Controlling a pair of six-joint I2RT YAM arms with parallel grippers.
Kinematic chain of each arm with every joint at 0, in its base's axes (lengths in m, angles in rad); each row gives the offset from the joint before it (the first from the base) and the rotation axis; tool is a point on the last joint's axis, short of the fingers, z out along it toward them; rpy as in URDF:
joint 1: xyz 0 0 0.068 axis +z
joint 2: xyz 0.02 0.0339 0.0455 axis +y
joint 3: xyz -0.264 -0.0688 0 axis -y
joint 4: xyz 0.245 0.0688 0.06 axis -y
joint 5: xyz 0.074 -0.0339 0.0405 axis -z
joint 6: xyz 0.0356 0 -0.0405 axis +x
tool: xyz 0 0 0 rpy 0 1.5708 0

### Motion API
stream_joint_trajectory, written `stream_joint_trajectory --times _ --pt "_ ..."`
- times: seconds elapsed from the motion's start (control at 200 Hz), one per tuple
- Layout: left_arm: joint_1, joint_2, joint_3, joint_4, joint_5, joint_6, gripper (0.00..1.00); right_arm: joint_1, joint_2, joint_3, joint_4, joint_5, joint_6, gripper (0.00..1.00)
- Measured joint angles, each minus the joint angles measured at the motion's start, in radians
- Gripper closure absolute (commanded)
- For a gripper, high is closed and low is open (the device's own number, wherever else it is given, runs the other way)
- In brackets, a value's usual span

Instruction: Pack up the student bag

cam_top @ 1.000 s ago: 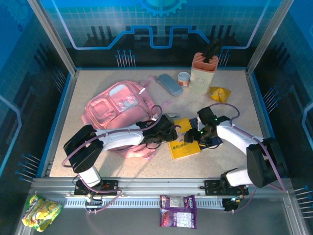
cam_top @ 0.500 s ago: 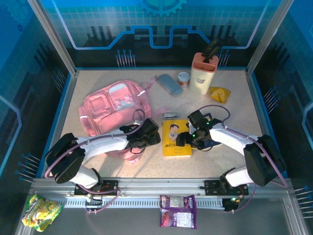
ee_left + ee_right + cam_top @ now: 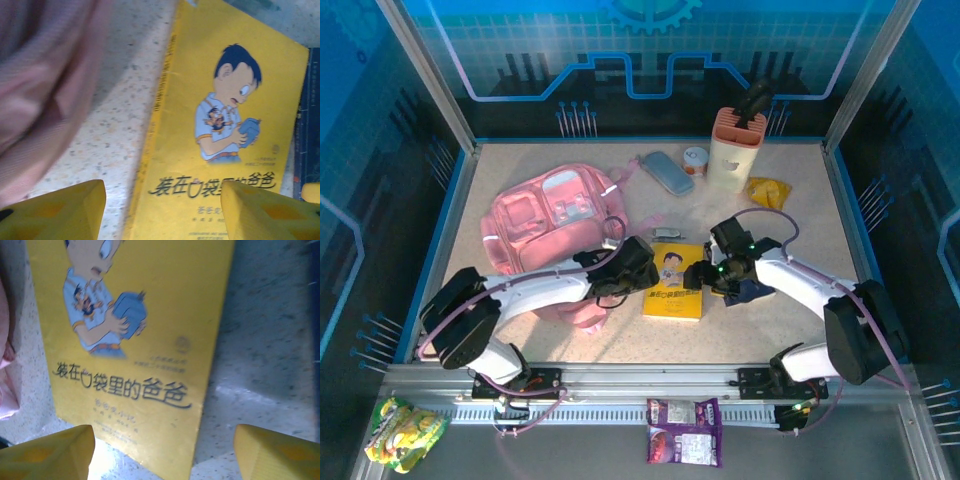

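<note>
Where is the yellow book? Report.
Top view: the yellow book lies flat mid-table, right of the student bag and left of the dark blue item.

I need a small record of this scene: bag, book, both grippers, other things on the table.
student bag: lies flat, left of centre
yellow book: lies flat, right of bag, apart from it
left gripper: fingers open, over book's left edge
right gripper: fingers open, over book's right edge
farther back: pen holder, grey case, small can, yellow packet
</note>
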Motion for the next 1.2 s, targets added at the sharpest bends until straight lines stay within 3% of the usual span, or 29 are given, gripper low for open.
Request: stream_joint_trajectory --times 0.68,0.9,1.201 --pt "-0.011 0.18 0.055 0.028 0.042 0.008 0.48 -0.005 0.172 0.021 0.061 -0.047 -0.026 0.29" --pt "-0.011 0.191 0.055 0.031 0.046 0.01 0.51 -0.004 0.172 0.03 0.054 -0.058 -0.012 0.28" --pt "-0.01 0.193 0.055 0.022 0.043 0.013 0.54 -0.013 0.123 0.029 0.113 -0.167 0.028 0.29"
